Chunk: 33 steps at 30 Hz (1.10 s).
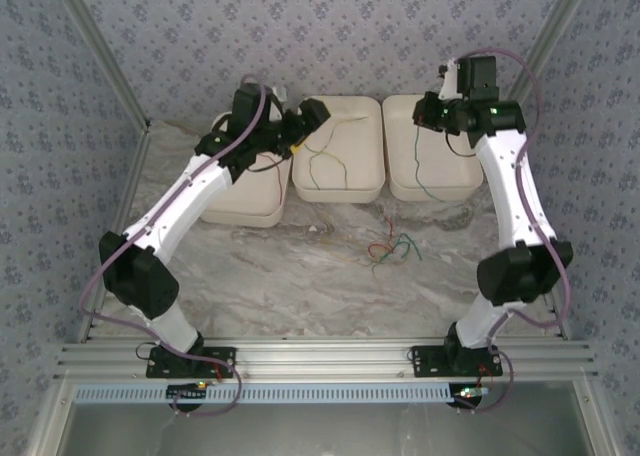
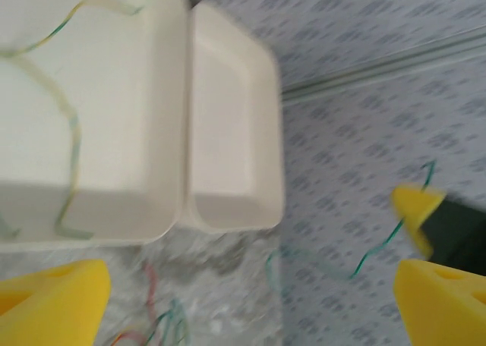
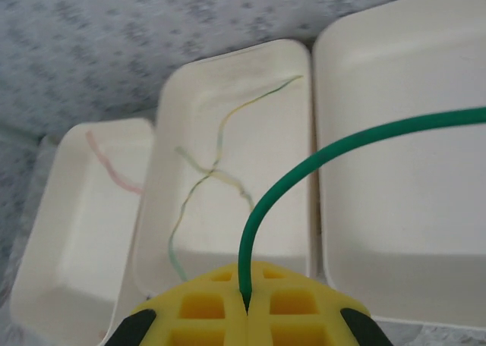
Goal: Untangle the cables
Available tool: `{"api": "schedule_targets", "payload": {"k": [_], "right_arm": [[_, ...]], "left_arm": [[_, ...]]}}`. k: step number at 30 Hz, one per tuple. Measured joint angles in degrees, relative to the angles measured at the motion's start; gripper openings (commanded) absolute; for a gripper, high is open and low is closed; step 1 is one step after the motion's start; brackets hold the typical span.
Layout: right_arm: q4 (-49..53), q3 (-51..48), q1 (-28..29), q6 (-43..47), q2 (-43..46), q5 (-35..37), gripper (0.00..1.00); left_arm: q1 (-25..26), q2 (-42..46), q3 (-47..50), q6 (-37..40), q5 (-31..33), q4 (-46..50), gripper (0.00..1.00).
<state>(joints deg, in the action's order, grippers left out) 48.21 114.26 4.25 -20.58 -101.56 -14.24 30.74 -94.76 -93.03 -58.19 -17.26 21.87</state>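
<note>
The right gripper was clenched on a green cable, which rose from between its yellow fingers and curved over the right tray. From above, we saw that cable hanging down into the tray. The left gripper stood released, its fingers wide apart with nothing between them, above the seam of the left tray and the middle tray. The left arm covered much of the left tray from above, but the right wrist view caught a pale red cable in it. Thin yellow-green cables crossed in the middle tray. The three trays sat side by side at the far wall. A small tangle of red, green and yellow strands lay on the table, with bare marble all round.
</note>
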Motion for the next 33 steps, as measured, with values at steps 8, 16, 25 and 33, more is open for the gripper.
{"api": "schedule_targets", "payload": {"k": [8,16,25,33], "right_arm": [[-0.44,12.85,-4.81,-6.67,-19.91,1.4,0.0],[1.79,24.81,-6.99,-14.29,-35.67,-0.81,0.19],[6.01,27.76,-7.15,-15.98,-38.71,-1.14,0.47],[4.79,10.14,-2.95,-14.53,-16.37,5.88,0.38]], "left_arm": [[3.54,6.67,15.26,1.88,3.04,2.86,0.92],[4.33,12.96,22.47,3.37,6.23,4.59,0.88],[4.33,13.75,27.76,4.35,7.89,6.64,0.81],[4.33,12.55,33.77,4.87,7.52,6.01,0.72]]}}
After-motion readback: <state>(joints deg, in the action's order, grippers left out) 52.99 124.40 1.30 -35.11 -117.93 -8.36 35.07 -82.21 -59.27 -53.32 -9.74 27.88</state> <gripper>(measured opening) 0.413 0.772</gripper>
